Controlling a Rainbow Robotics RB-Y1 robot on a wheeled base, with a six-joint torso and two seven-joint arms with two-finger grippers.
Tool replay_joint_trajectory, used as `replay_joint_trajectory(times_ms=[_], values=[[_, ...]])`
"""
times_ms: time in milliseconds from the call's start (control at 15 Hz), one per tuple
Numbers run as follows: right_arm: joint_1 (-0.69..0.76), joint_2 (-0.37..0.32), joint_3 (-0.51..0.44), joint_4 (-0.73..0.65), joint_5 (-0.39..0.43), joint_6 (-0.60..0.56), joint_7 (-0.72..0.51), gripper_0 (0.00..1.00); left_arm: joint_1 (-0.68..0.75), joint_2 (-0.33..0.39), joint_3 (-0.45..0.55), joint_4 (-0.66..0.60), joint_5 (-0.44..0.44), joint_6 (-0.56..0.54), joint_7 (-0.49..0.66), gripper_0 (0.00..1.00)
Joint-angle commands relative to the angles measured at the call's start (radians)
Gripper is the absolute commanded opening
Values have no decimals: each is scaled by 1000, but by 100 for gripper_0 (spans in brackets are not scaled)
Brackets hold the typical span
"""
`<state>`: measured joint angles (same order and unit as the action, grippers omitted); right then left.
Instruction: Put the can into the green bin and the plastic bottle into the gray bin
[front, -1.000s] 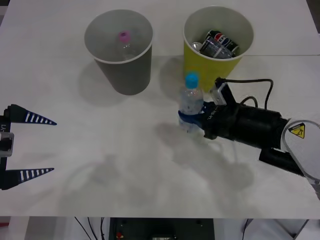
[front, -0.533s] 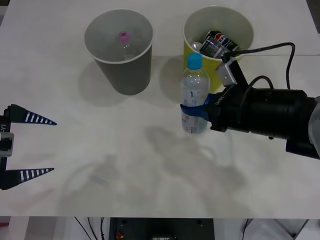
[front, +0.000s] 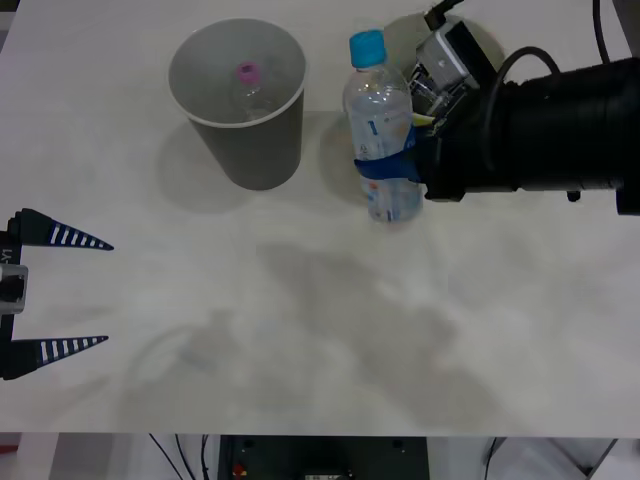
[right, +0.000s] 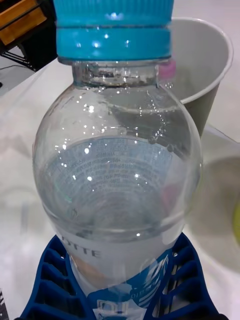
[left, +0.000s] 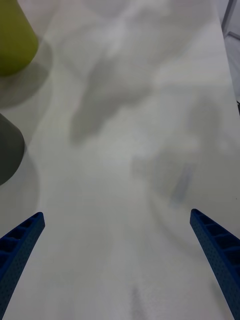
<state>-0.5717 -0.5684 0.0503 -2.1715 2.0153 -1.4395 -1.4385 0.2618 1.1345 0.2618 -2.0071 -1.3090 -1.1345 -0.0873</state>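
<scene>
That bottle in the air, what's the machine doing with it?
The right tool is shut on the plastic bottle, holding it upright above the table, beside the gray bin, which already holds a pink-capped bottle. The green bin stands next to the gray one. The left tool waits open at the table's near left.

The desk (front: 300, 330) is white, with soft gray shadows on it. Below its near edge hang dark cables (front: 180, 455).
</scene>
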Motion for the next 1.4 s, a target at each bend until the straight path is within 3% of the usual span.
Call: replay_joint_trajectory(times_ms=[67, 400, 667, 1133, 1400], values=[[-169, -4, 37, 121, -12, -73, -3, 0, 0, 0, 0, 0, 0, 0, 0, 100], [-497, -18, 221, 440, -20, -70, -3, 0, 0, 0, 0, 0, 0, 0, 0, 100], [-708, 9, 379, 682, -30, 19, -3, 0, 0, 0, 0, 0, 0, 0, 0, 100], [-944, 170, 525, 1081, -23, 218, 9, 0, 0, 0, 0, 0, 0, 0, 0, 100], [-1010, 246, 592, 1230, -29, 338, 30, 0, 0, 0, 0, 0, 0, 0, 0, 100]])
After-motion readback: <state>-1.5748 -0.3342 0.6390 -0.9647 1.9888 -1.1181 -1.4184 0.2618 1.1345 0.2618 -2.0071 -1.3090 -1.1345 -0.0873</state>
